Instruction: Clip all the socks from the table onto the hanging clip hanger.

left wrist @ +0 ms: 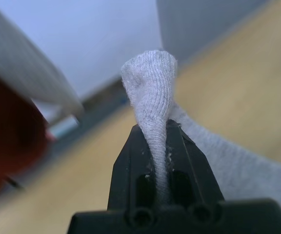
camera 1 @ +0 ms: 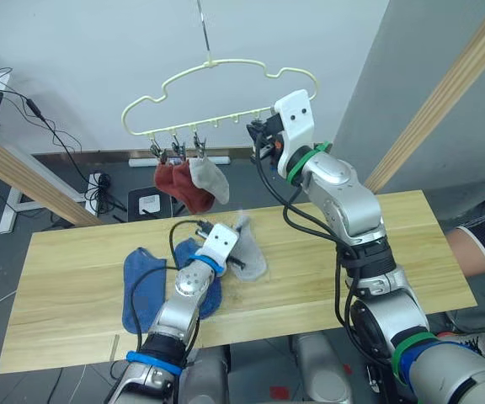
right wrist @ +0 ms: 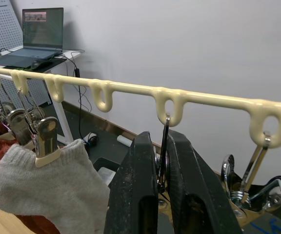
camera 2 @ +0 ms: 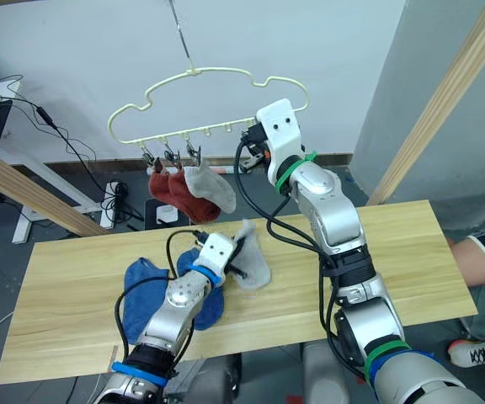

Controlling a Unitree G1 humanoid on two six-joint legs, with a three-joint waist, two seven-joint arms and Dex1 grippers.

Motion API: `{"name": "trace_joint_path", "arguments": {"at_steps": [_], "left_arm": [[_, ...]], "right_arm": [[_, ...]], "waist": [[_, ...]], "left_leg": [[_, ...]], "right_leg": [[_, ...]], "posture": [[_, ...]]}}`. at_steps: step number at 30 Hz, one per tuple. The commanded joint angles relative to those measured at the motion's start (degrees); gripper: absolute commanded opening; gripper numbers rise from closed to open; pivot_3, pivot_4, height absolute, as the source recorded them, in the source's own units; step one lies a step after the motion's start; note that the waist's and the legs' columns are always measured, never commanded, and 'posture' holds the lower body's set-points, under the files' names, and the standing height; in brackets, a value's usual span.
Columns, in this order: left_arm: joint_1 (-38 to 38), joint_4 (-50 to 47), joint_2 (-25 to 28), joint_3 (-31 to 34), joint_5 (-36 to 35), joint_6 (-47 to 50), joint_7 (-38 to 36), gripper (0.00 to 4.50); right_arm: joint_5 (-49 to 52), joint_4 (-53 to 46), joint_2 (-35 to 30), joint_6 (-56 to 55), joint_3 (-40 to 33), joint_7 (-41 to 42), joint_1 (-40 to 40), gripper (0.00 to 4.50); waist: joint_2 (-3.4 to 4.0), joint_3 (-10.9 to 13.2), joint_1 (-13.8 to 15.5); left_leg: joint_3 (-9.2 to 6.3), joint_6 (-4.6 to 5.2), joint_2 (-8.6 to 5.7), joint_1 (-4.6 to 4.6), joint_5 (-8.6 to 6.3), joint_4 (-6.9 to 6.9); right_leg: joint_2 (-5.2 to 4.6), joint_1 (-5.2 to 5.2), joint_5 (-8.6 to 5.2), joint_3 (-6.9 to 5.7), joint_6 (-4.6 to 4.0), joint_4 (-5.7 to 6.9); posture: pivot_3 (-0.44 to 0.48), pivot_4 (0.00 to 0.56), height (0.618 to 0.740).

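Note:
The pale yellow clip hanger (camera 1: 217, 84) hangs above the far edge of the table (camera 1: 377, 244). Two rust red socks (camera 1: 175, 181) and one light grey sock (camera 1: 209, 178) hang side by side from its left clips. My right gripper (right wrist: 162, 141) is up at the hanger's bar, shut on the wire of a free clip (right wrist: 164, 131) right of the hung socks. My left gripper (left wrist: 160, 131) is shut on a second light grey sock (left wrist: 150, 87), whose pinched end stands up between the fingers while the rest (camera 1: 249, 248) trails onto the table. Two blue socks (camera 1: 146, 286) lie on the table to its left.
Squared wooden beams slant at the right (camera 1: 453, 84) and left (camera 1: 23, 177). A person's leg (camera 1: 478, 244) shows past the table's right end. Behind the hanger, a laptop (right wrist: 40, 29) sits on a side table and cables run across the floor.

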Motion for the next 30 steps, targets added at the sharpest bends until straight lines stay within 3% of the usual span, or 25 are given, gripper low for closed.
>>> {"name": "trace_joint_path", "arguments": {"at_steps": [1,8,30], "left_arm": [[-2.7,-1.8,-1.0,0.0,2.1,-4.6,2.4,0.01],[-6.3,-2.4,-2.8,-0.2,3.9,-6.6,4.2,0.01],[-6.6,-4.3,-5.1,1.0,0.7,-6.5,2.2,0.01]], "right_arm": [[1.0,-4.0,0.4,0.3,0.0,0.0,-0.6,0.00],[1.4,-5.1,0.5,1.5,0.4,0.8,-0.1,0.00],[1.2,-6.4,0.9,3.6,1.2,1.8,1.1,0.00]], "waist": [[0.00,0.0,0.0],[0.00,0.0,-0.3],[0.00,0.0,-0.3]], "left_leg": [[0.00,0.00,-0.01,0.00,0.00,0.00],[0.00,0.01,-0.01,-0.01,0.00,-0.07],[0.00,0.01,-0.01,-0.01,0.00,-0.05]], "right_leg": [[0.00,0.00,0.00,0.01,0.00,-0.01],[0.00,-0.03,0.00,-0.01,0.00,-0.09],[0.01,-0.02,0.00,-0.01,0.00,-0.08]], "posture": [[-0.198,0.307,0.740],[-0.206,0.307,0.740],[-0.206,0.313,0.740]]}}
